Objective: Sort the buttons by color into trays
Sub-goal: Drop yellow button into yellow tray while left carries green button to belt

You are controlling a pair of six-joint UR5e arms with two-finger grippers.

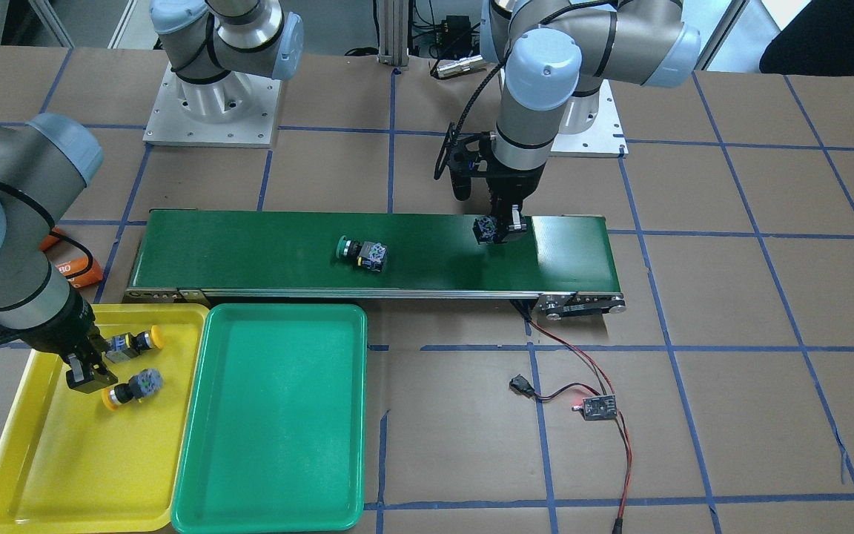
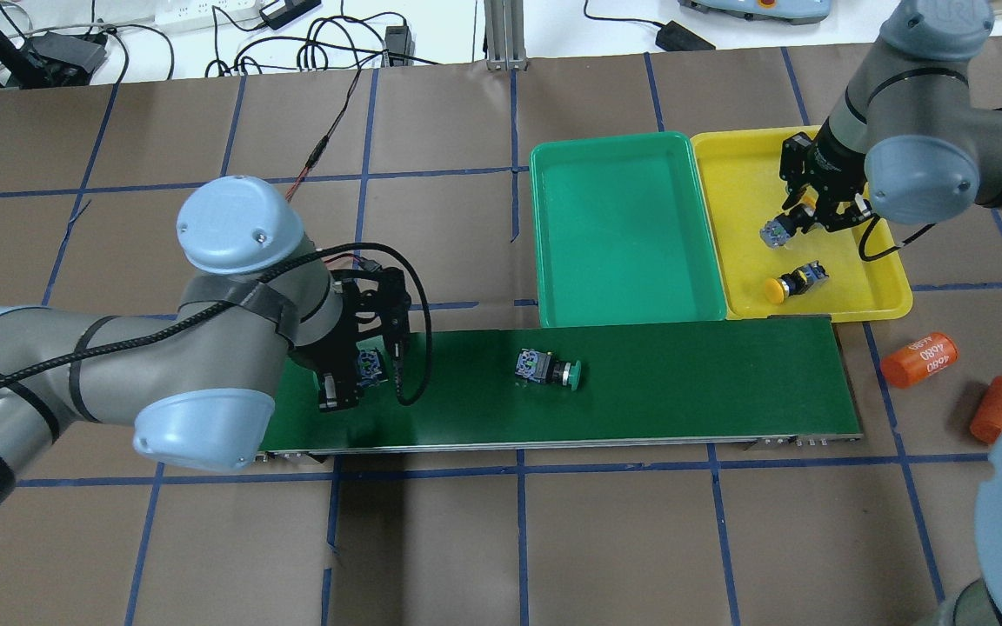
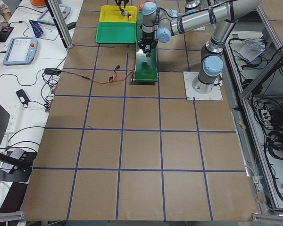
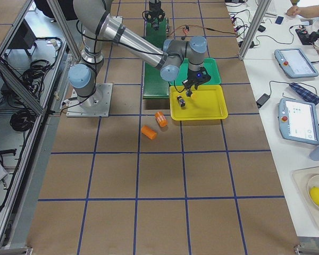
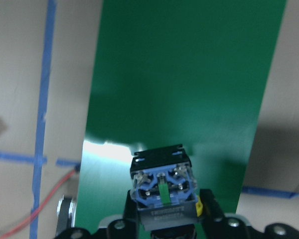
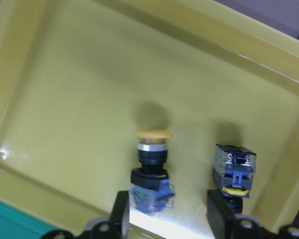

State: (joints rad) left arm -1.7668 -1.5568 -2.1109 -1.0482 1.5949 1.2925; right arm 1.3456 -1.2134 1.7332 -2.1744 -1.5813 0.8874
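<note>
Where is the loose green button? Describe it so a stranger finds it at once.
Find the long dark-green conveyor belt. Near its middle the loose button lies on its side, green cap showing. Unlike the held button in the left tool, nothing touches it.

Left gripper (image 1: pixel 501 227) jaws clamped; right gripper (image 1: pixel 92 377) jaws apart.
</note>
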